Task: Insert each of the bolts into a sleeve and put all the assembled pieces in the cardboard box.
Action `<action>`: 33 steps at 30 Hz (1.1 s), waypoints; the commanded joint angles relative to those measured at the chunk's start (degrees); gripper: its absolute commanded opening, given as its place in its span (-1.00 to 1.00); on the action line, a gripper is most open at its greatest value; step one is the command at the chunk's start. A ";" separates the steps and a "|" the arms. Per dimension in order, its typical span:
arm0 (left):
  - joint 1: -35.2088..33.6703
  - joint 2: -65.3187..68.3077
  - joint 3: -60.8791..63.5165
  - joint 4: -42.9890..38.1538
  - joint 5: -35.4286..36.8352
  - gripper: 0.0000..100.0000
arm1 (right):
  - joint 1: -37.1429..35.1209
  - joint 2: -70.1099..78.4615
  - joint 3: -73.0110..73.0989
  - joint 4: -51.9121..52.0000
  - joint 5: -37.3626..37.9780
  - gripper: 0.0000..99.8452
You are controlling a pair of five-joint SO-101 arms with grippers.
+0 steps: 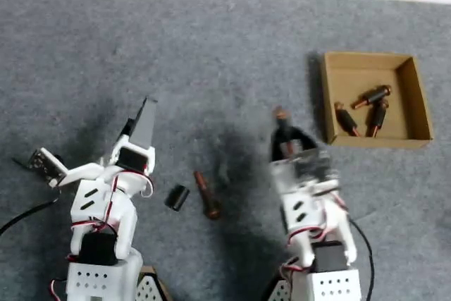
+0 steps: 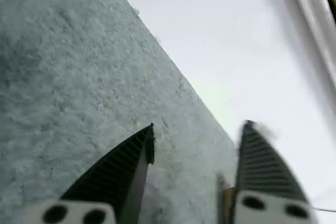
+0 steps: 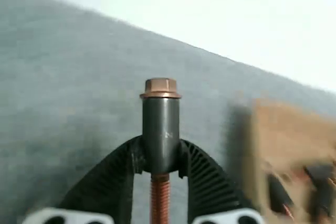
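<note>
Clenched on an assembled piece [image 3: 160, 121] with the right gripper [image 3: 161, 153]: dark sleeve pinched between both fingers, copper hex head poking out past the fingertips, threaded shank trailing back between the jaws. Held above the grey mat [image 1: 211, 47], right of its middle, head end toward the far edge, close to the cardboard box [image 1: 366, 56] but not over it.

Toward the mat's right edge, in its far half: that box, open side up. Inside it, three more assembled pieces [image 1: 372, 96], each a dark sleeve with copper showing at the ends. One near the wall facing the mat's middle, the other two close together toward the box's centre.

About three-quarters open and closing, nothing between the fingers: the left gripper [image 2: 199, 129], raised over the left half of the mat, tips aimed at the far edge.

Flat on the mat close to its near edge, about midway between the two arms: a loose sleeve [image 1: 177, 197] and a loose bolt [image 1: 206, 194]. Sleeve on the left-edge side, bolt just beside it, apart and not touching. Bolt roughly in line with the side edges, wider end toward the near edge.
</note>
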 commanded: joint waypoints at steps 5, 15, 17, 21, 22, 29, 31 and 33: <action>-0.57 -0.66 0.40 -1.76 -6.59 -1.00 | 12.44 -1.27 0.48 -5.05 4.22 -0.99; -0.57 -0.75 1.80 -1.76 -8.09 -0.95 | 18.86 35.65 -20.62 -15.16 4.22 -0.99; -0.57 -0.75 1.80 -1.76 -8.09 -0.95 | 20.79 49.01 -30.81 -14.99 0.70 -0.99; -0.40 -0.66 1.80 -1.67 -8.09 -0.95 | 24.48 75.91 -51.91 -13.14 -3.96 -0.99; -0.31 -0.66 1.80 -1.67 -8.09 -0.95 | 25.01 82.59 -57.54 -11.12 -4.31 -0.99; -0.40 -0.66 1.80 -1.67 -8.09 -0.95 | 28.62 117.67 -97.01 13.41 -4.48 -0.99; -0.40 -0.66 1.80 -1.67 -8.09 -0.95 | 28.79 123.47 -106.15 20.35 -4.48 -0.99; -0.40 -0.66 1.80 -1.67 -8.09 -0.95 | 28.53 128.04 -113.89 25.98 -4.48 -0.98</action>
